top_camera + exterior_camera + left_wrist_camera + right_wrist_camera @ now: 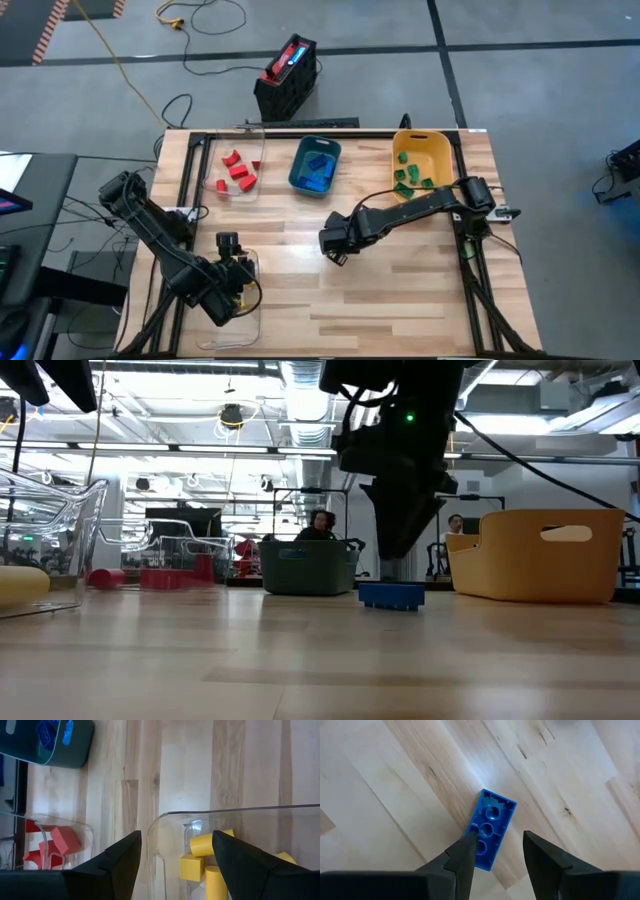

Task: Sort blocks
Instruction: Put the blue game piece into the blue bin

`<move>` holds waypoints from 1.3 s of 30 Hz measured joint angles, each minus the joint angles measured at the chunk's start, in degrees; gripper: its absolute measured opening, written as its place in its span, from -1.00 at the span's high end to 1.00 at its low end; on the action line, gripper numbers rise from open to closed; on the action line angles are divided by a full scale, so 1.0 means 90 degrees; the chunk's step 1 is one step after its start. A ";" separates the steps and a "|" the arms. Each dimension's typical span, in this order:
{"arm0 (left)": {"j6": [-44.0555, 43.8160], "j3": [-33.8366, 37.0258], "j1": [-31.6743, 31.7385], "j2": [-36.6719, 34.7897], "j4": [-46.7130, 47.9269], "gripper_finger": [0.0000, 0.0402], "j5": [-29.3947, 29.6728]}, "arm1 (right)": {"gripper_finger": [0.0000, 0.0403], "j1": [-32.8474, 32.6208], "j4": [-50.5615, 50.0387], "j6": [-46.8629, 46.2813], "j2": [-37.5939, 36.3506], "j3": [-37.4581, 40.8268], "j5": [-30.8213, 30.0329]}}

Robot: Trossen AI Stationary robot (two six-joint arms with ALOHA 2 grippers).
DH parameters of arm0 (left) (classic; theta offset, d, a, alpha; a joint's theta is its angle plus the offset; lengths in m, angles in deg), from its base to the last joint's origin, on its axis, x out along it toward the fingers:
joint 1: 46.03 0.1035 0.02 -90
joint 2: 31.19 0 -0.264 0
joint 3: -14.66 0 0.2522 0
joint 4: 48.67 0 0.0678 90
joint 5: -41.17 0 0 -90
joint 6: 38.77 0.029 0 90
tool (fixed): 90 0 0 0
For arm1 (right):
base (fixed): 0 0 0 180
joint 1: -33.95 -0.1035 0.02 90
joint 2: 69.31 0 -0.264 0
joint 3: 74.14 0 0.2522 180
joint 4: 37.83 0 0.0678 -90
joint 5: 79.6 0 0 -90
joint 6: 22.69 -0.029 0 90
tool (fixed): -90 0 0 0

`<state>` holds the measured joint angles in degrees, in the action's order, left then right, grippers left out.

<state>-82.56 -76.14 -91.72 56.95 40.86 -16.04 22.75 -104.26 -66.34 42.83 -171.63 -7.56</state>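
Blocks sit sorted by colour across the tabletop (400, 300): red ones (238, 172) in a clear tray (205, 165) at the far left, blue ones (317, 170) in the teal bin (297, 165), green ones (410, 178) in the yellow bin (440, 148), and yellow ones (200, 855) in a second clear tray (225, 812) under my left arm. One blue block (490, 827) lies loose on the bare wood near the middle, just in front of the teal bin. It is a small rectangular brick, and I see round hollows along its upturned face.

My right gripper (497, 847) is down over that loose block. One finger (465, 852) overlaps the block's edge, the other stands clear of it with wood showing between, so the fingers are still apart and nothing is gripped. In the low view the block (391, 595) rests flat on the tabletop under the arm.

My left gripper (175, 852) hangs over the near-left tray, fingers parted and empty, above the yellow blocks.

I can read no writing on any block or bin. The yellow blocks are partly cut off by the left fingers, and I cannot count them. From above, the loose blue block is hidden under the right wrist. A red-and-black case (288, 72) sits on the floor beyond the table; any label on it is too small for me to read.
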 joint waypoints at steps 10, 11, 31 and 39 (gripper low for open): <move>-0.0070 0.0000 0.0000 0.0001 0.0003 -0.18 -0.0264 | -0.13 -0.0172 0.0170 -0.0013 0.0073 -0.0007 -0.0437; -0.0070 0.0000 0.0000 0.0000 0.0003 -0.18 -0.0275 | -0.17 -0.0216 0.0133 -0.0128 0.0073 -0.0007 -0.0532; -0.0162 0.0000 -0.0005 0.0000 0.0000 -0.18 -0.0374 | -0.60 -0.0287 0.0724 -0.0941 0.0056 0.0381 -0.0830; -0.0208 0.0039 -0.0005 0.0000 -0.0009 -0.18 -0.0401 | -0.60 -0.0282 0.2189 -0.0994 0.0073 0.1374 -0.0705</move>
<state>-84.44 -75.79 -91.76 56.95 40.77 -19.64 20.21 -84.56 -75.28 43.49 -159.26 -13.90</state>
